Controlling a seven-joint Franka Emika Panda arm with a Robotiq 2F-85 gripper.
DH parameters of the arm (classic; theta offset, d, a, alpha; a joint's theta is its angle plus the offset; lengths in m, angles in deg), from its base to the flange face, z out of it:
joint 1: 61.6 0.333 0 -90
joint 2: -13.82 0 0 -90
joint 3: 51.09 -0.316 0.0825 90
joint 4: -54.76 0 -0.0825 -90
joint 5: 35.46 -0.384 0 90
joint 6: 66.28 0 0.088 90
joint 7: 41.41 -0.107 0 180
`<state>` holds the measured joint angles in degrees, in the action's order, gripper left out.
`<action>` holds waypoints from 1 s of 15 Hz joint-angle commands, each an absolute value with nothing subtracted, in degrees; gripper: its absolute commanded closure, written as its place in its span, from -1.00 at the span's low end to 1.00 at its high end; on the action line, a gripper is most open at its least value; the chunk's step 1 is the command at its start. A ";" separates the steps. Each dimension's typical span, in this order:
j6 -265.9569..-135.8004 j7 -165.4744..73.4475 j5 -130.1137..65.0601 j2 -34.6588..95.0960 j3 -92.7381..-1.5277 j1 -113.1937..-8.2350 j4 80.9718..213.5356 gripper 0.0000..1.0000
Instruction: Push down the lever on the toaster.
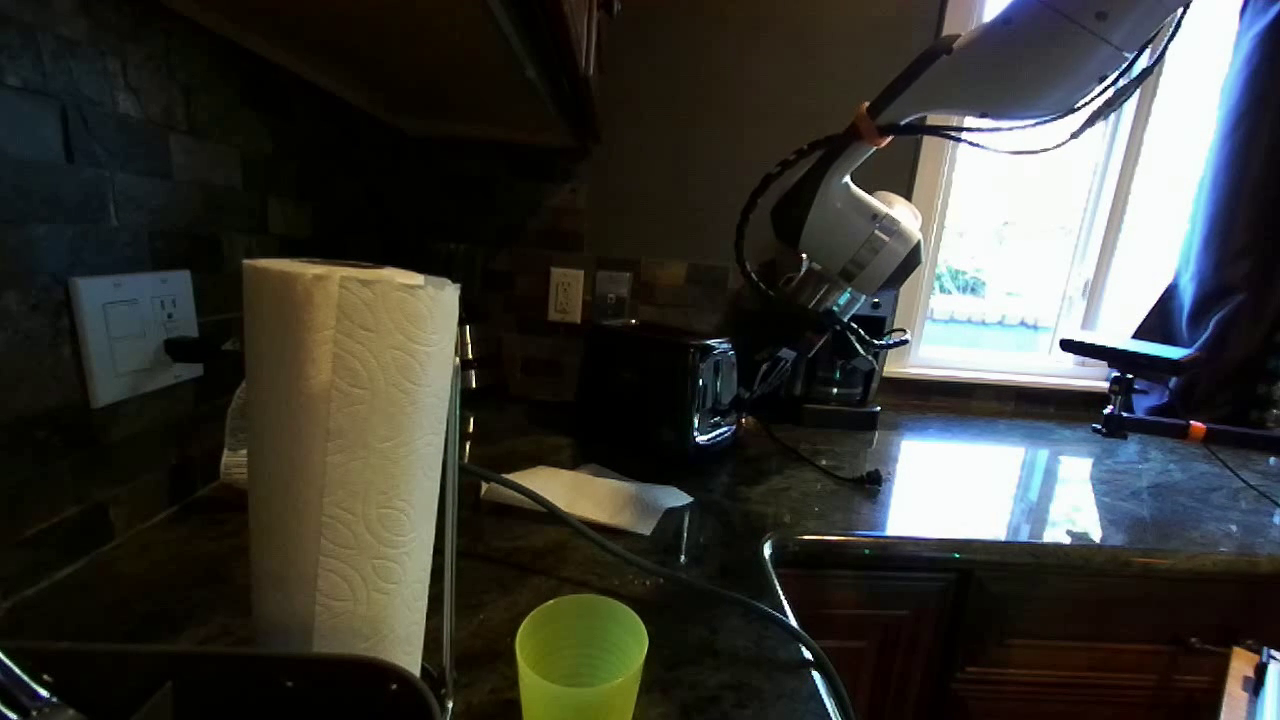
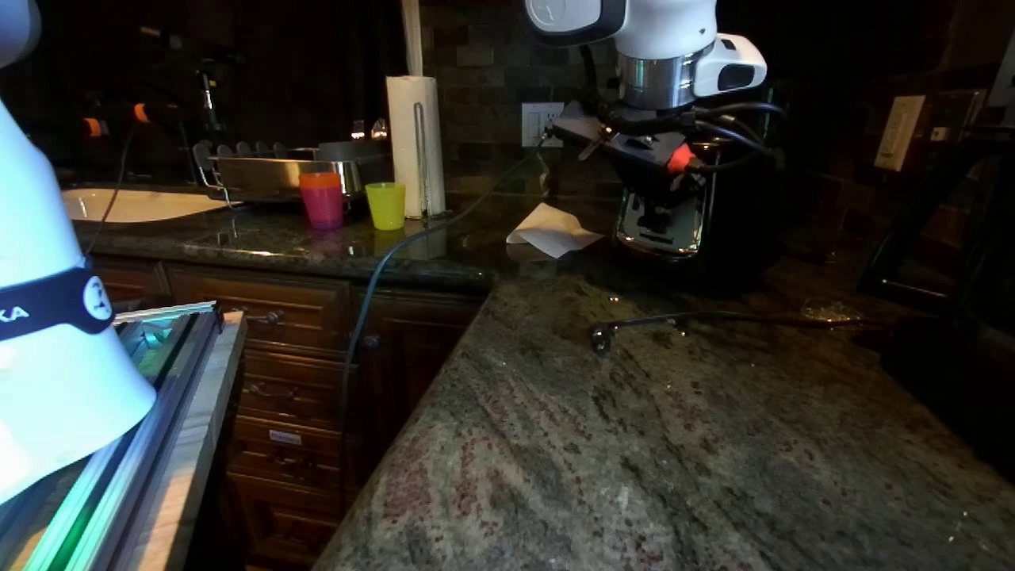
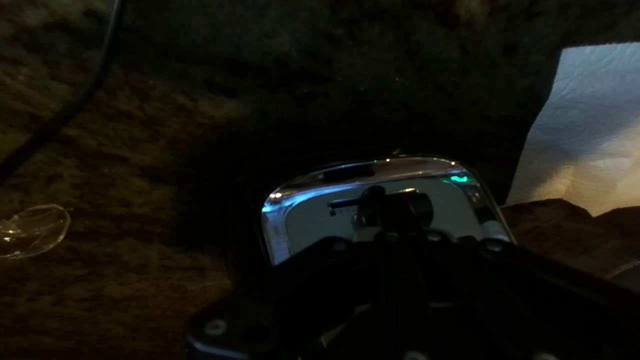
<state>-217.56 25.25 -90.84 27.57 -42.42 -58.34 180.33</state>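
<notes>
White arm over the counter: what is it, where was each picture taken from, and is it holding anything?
It's a robot arm steered by a person, ending in jaws. Two pictures come from cameras standing apart from it; the wrist view comes from one riding on it, looking down at the toaster. On the counter, both exterior views show a paper roll, a loose sheet, a green cup and a plug; a pink cup also shows in an exterior view. The jaws look shut, close by the toaster's front, and I see nothing held. It's dark, but I can make out the lever.
</notes>
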 commanded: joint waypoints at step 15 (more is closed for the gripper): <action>-217.06 -14.45 -48.95 10.62 -45.77 -62.84 191.65 1.00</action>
<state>-218.08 -6.07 -58.05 14.93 -45.07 -61.24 187.68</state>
